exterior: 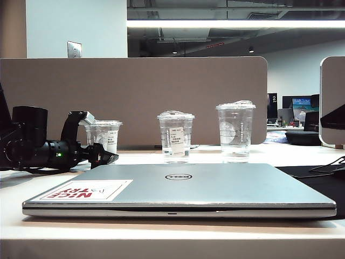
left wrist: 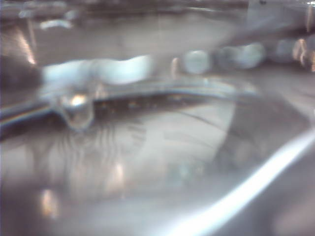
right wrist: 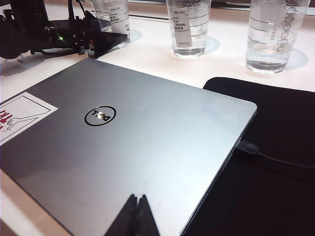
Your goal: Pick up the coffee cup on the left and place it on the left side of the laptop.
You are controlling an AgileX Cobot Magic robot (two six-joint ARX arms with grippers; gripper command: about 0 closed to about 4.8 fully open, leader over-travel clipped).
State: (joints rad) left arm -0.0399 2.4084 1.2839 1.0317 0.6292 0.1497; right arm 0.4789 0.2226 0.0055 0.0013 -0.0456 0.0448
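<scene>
The coffee cup (exterior: 109, 138), squat and clear with a flat lid, stands at the left behind the laptop (exterior: 215, 183). My left gripper (exterior: 102, 137) lies level beside it, open, with both fingers low at the cup's base, so the cup stands between them. The left wrist view is a blur of clear plastic, the coffee cup (left wrist: 147, 147) filling it; the fingers do not show there. In the right wrist view the coffee cup (right wrist: 114, 14) and left gripper (right wrist: 104, 27) sit beyond the laptop (right wrist: 147, 128). My right gripper (right wrist: 138, 199) hangs shut over the laptop lid.
A dome-lidded cup (exterior: 175, 137) and a taller clear cup (exterior: 235, 129) stand in a row right of the coffee cup. A black mat (right wrist: 266, 147) with a cable (right wrist: 275, 160) lies right of the laptop. A grey partition (exterior: 135, 97) closes off the back.
</scene>
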